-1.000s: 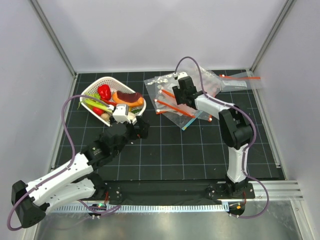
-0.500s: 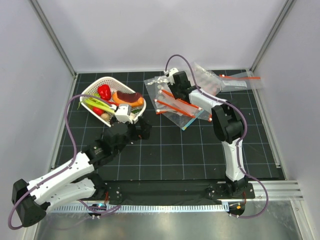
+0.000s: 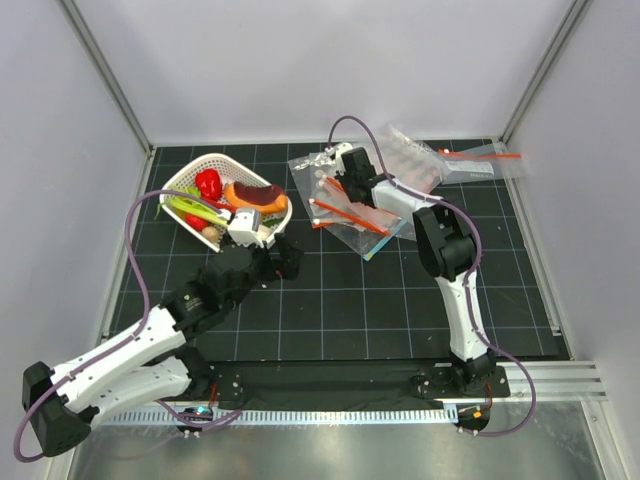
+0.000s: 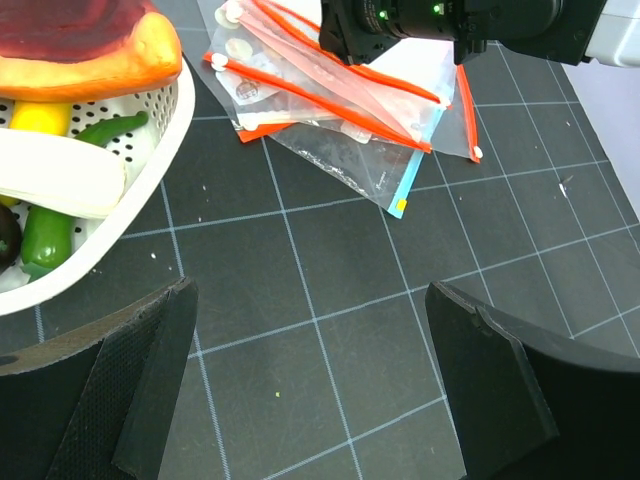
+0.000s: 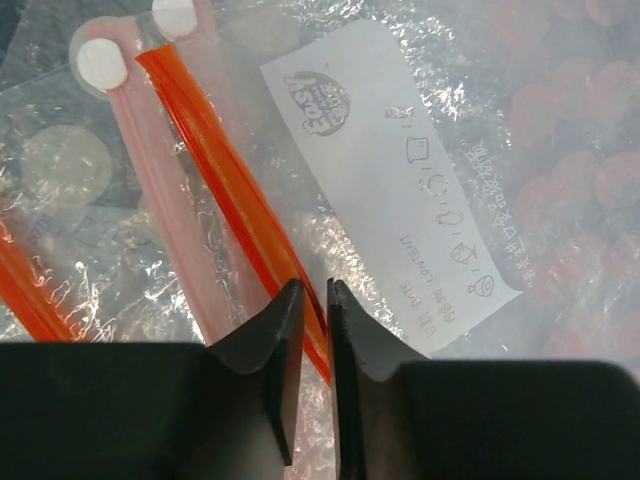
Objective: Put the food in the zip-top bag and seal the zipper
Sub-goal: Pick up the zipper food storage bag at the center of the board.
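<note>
The food lies in the white basket (image 3: 283,214): a red fruit (image 3: 208,183), a green-and-white stalk (image 3: 195,208) and an orange-rimmed dark red piece (image 3: 255,195). I cannot pick out a watermelon wedge. My right gripper (image 3: 336,183) is low on a pile of clear zip-top bags (image 3: 352,212). In the right wrist view its jaws (image 5: 315,292) are pinched on the orange-red zipper (image 5: 225,175) of the top bag (image 5: 400,190). My left gripper (image 3: 283,262) is open and empty above the black mat (image 4: 310,300), just right of the basket (image 4: 150,140).
Several clear bags with orange-red strips overlap in the pile (image 4: 330,100). Another clear bag (image 3: 470,165) lies at the back right. Grey walls close in the black grid mat on three sides.
My right gripper has moved down onto the bag pile and turned a little. The left arm has barely shifted.
</note>
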Robot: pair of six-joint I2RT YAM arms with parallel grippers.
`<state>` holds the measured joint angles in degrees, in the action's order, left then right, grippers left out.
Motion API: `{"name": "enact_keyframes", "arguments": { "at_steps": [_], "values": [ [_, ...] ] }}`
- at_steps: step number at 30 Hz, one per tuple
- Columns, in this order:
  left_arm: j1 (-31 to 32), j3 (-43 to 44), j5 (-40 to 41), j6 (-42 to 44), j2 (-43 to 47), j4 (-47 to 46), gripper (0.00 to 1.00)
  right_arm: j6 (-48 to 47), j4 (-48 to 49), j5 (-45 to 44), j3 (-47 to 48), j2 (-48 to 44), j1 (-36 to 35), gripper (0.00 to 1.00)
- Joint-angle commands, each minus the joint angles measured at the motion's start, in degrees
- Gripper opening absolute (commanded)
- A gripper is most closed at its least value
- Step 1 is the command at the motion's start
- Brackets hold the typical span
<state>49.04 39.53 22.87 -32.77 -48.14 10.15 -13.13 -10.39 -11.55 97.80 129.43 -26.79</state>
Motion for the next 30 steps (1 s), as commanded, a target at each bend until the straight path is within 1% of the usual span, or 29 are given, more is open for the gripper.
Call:
{"name": "enact_keyframes", "arguments": {
  "at_steps": [1, 4, 7, 8, 12, 15, 16, 17, 19, 21, 22, 23, 25, 26, 27, 28, 30],
  "values": [
    [-0.1, 1.9, -0.5, -0.2, 0.6, -1.0, 1.0, 0.7, 0.2, -3.7, 3.5, 0.5, -0.1, 0.19],
    [-0.2, 1.9, -0.2, -0.1, 0.7, -1.0, 1.0, 0.9, -0.2, -4.9, 3.5, 0.0, -0.3, 0.01],
    [-0.2, 1.9, 0.2, 0.1, 0.5, -0.9, 1.0, 1.3, 0.5, -5.1, 1.5, -2.9, -0.9, 0.01],
    [-0.2, 2.0, 0.2, 0.2, 0.3, -1.0, 1.0, 1.4, 1.0, -5.2, -0.4, -4.3, -1.2, 0.01],
    [-0.2, 2.0, 0.2, 0.3, -0.6, -1.1, 1.0, 4.2, 2.0, -4.8, -4.8, -12.9, -2.4, 0.01],
    [-0.2, 2.1, 0.1, 0.3, -2.0, -2.0, 1.0, 7.4, 1.3, -4.8, -8.2, -17.5, -3.5, 0.01],
    [-0.2, 2.1, 0.1, 0.4, -2.7, -2.1, 1.0, 8.7, 0.6, -4.5, -9.0, -20.3, -3.8, 0.01],
    [-0.2, 2.2, 0.1, 0.5, -3.2, -2.6, 1.0, 11.3, 0.1, -4.2, -10.4, -21.8, -4.2, 0.01],
    [-0.2, 2.4, 0.2, 0.8, -4.0, -3.6, 1.0, 13.0, -2.5, -3.7, -11.8, -26.1, -4.9, 0.01],
    [-0.2, 2.5, 0.6, 0.1, -4.5, -4.3, 1.0, 18.3, -3.8, -3.7, -14.9, -29.3, -6.3, 0.01],
    [-0.2, 2.7, 0.6, -0.8, -4.9, -5.3, 1.0, 19.6, -3.7, -2.8, -16.5, -33.3, -6.8, 0.01],
    [-0.2, 2.7, 0.2, -1.8, -5.6, -5.8, 1.0, 21.3, -3.1, -2.0, -20.2, -35.3, -7.2, 0.01],
    [-0.2, 2.9, -0.7, -4.3, -6.3, -8.3, 1.0, 24.8, -1.6, -0.8, -23.4, -38.9, -8.7, 0.01],
    [-0.2, 3.2, -1.9, -4.7, -7.4, -9.4, 1.0, 25.8, -1.6, -1.4, -25.6, -41.6, -9.3, 0.01],
    [-0.2, 3.4, -2.3, -4.9, -8.0, -9.9, 1.0, 27.1, -2.0, -2.2, -26.3, -42.8, -11.3, 0.01],
    [-0.1, 3.6, -2.7, -4.8, -8.5, -12.8, 1.0, 27.5, -2.3, -3.1, -26.9, -43.5, -12.5, 0.01],
    [-0.2, 4.1, -3.4, -3.7, -10.1, -15.3, 1.0, 28.2, -2.1, -5.8, -28.6, -46.2, -15.3, 0.01]
  ]
}}
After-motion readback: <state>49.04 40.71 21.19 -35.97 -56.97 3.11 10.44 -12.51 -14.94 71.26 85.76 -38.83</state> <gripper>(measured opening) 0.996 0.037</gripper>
